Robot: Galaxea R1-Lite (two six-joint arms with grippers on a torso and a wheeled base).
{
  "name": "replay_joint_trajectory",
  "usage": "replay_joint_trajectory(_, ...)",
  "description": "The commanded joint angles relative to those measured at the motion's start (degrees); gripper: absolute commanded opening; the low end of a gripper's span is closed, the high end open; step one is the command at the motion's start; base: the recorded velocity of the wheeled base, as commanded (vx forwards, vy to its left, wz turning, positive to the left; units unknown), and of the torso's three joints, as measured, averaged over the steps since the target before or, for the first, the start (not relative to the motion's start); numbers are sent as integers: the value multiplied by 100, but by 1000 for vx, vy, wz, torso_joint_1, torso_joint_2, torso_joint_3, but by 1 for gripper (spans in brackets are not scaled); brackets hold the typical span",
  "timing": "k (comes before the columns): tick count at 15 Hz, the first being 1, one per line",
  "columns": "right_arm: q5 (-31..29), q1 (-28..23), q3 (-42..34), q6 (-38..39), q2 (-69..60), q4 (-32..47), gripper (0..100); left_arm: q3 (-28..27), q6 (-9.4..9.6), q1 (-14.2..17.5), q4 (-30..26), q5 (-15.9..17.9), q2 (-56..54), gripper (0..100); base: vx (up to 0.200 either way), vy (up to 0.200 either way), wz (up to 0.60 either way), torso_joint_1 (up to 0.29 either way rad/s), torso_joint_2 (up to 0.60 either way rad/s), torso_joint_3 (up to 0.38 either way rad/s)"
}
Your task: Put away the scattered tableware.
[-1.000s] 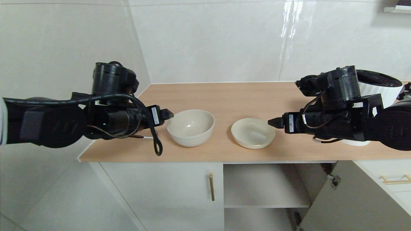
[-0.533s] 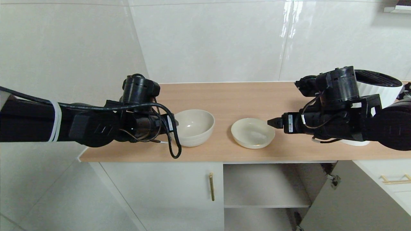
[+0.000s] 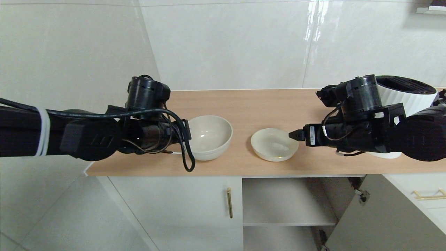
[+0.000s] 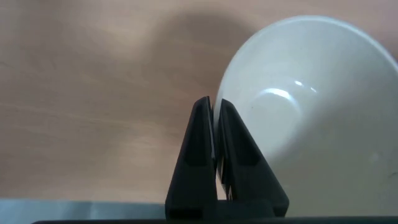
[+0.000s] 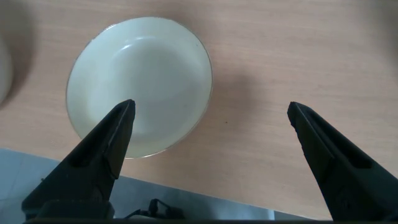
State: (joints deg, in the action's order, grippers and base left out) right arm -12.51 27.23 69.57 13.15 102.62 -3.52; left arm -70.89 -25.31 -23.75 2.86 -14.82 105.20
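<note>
On the bench (image 3: pixel 251 104) at frame centre, the shallow dish (image 3: pixel 273 144) is found just left of the wide-open right gripper (image 3: pixel 292 134), while the deep bowl (image 3: pixel 209 136) further left is pinched at its rim by the closed left gripper (image 4: pixel 214 124)

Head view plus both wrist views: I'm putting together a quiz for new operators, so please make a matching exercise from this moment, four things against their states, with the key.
Things:
1. deep bowl
2. shallow dish
3. right gripper
4. cabinet door with the gold handle

States:
A. closed, below the counter
B. fingers spread wide open
C. rim clamped by the left gripper
D. lying on the counter, not gripped

Pairs: 1-C, 2-D, 3-B, 4-A
</note>
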Motion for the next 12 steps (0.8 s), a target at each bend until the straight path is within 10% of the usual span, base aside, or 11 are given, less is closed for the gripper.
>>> replay_joint_trajectory(1,-138,10,259,73,223,317,100,172,-27,-77,12,15,-756,0,0,0,0,0,0,0)
replay_joint_trajectory(12,-718,28,795,478,1164,440,100,321,0,-200,21,32,-1406,0,0,0,0,0,0,0)
